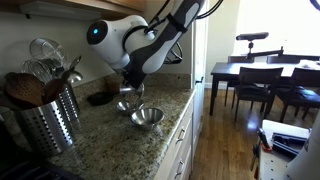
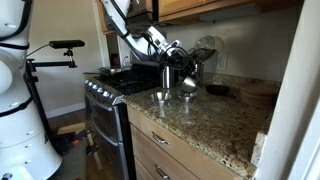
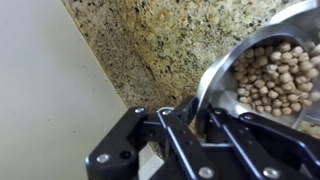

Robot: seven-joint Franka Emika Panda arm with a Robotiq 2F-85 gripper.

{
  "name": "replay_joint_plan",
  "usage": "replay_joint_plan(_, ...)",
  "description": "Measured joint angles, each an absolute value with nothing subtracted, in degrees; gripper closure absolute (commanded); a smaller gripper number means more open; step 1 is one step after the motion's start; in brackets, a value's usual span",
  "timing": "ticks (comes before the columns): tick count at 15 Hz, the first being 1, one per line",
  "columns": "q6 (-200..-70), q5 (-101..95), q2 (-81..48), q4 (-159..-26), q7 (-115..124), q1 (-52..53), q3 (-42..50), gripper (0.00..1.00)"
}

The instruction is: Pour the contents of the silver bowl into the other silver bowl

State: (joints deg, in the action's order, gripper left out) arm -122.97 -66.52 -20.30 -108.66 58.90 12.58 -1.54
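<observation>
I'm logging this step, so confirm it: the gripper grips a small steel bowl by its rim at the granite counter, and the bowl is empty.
Not empty. The wrist view shows the silver bowl holding a heap of small round beige pieces. The rest stands: the gripper grips it by the rim at the granite counter.

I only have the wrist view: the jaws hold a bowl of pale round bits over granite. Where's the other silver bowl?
Observer: The other silver bowl stands on the counter just beside the silver bowl you hold, toward the counter's front edge.
Operator: Is it upright?
Observer: Yes, it sits mouth up.
Operator: Any other obstacles?
Observer: A steel utensil holder stands farther along the counter, well apart from both bowls.
</observation>
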Motion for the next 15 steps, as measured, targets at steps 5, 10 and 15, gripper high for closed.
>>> replay_joint_plan(5,-119.6,-70.9,-20.5,-108.6,61.8,12.7,-2.7,0.93)
replay_joint_plan(10,-116.8,-73.2,-20.7,-108.6,63.6,12.7,-3.7,0.93)
replay_joint_plan(15,-114.2,-75.7,-21.7,-108.3,65.8,12.7,-4.8,0.93)
